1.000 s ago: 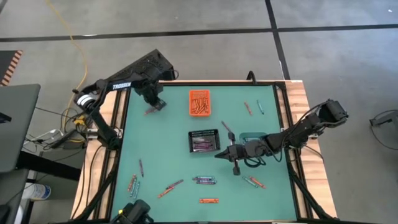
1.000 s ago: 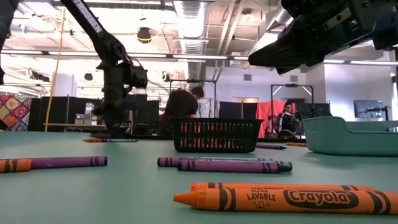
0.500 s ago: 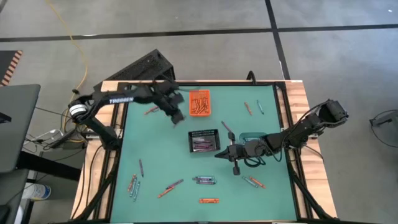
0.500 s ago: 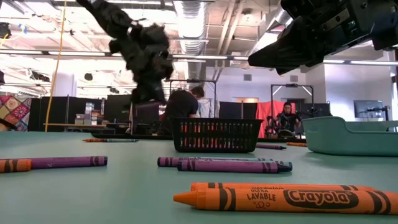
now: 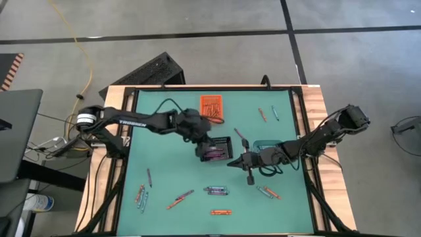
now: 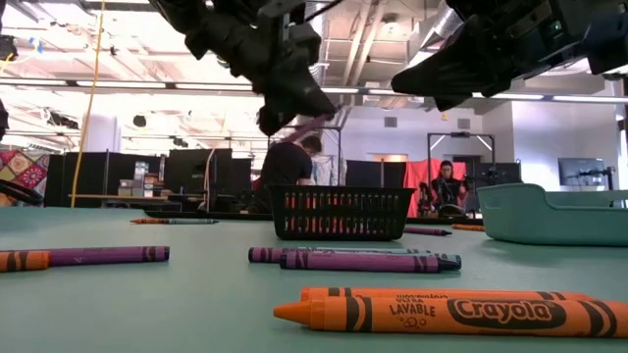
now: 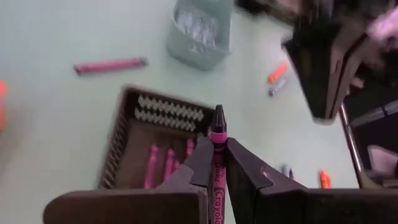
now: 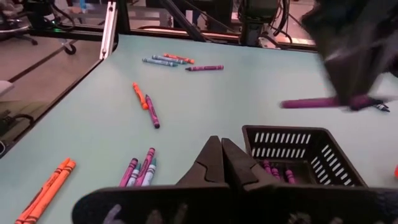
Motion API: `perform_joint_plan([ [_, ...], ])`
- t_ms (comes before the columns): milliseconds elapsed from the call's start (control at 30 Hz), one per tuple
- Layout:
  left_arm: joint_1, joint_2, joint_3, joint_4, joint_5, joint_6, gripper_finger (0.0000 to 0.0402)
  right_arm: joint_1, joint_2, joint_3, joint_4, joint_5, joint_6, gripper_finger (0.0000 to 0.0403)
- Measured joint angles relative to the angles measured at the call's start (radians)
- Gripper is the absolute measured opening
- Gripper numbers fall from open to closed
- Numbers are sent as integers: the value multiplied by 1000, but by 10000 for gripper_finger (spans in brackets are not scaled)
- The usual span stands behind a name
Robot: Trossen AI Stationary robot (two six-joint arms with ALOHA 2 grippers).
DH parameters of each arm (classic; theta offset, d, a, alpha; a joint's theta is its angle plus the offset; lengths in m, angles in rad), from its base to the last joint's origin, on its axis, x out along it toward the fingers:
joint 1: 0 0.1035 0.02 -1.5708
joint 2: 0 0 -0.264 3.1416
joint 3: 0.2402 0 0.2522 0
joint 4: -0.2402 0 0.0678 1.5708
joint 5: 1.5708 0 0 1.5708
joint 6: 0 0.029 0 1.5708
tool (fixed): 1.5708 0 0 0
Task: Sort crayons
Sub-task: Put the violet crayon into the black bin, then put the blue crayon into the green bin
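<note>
My left gripper (image 7: 214, 163) is closed on a purple crayon (image 7: 217, 134), the stick pinched between both fingers with its dark tip poking out past them. I hold it in the air over the black mesh bin (image 5: 216, 149), which sits near the middle of the table (image 5: 171, 164) and already has several purple crayons lying in its bottom. In the low view the held crayon shows as a purple streak just under my left gripper (image 6: 294, 98), well above the bin's rim.

My right gripper (image 8: 222, 158) is fully closed and holds nothing. It hangs above the table just to the right of the black bin, beside the teal bin (image 5: 266, 145) near the right edge.

The orange bin (image 5: 210, 108) stands toward the far edge, just beyond the black one, with orange crayons inside. Loose crayons remain scattered on the green surface: two small ones (image 5: 268, 113) near the far right corner, a purple one (image 5: 240, 137) between the black and teal bins, a few by the near left corner (image 5: 141, 196), an orange-red one (image 5: 180, 199) and a purple pair (image 5: 216, 190) toward the near edge, two orange ones (image 5: 221, 212) right at the near edge, and two more (image 5: 268, 193) in front of the teal bin.
</note>
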Motion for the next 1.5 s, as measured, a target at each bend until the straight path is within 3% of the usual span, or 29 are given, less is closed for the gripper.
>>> perform_joint_plan([
  [333,3,97,-1,17,-19,-17,13,25,0,29,-12,-3,-68,0],
  [467,3,98,-1,3,-79,1,15,36,-1,29,-16,-3,-96,0],
  [900,4,97,-1,-20,-48,29,79,37,-1,29,-25,-1,-96,0],
  [1133,3,89,-1,-71,-48,45,93,37,-1,29,-27,1,-92,0],
  [1267,-7,50,-1,-176,-84,127,94,37,0,29,-62,1,-17,0],
  [1433,-67,-59,-9,-276,-221,227,94,39,0,29,-218,1,165,0],
  [1500,-112,-134,-49,-244,-291,256,94,39,-11,30,-300,-4,258,0],
])
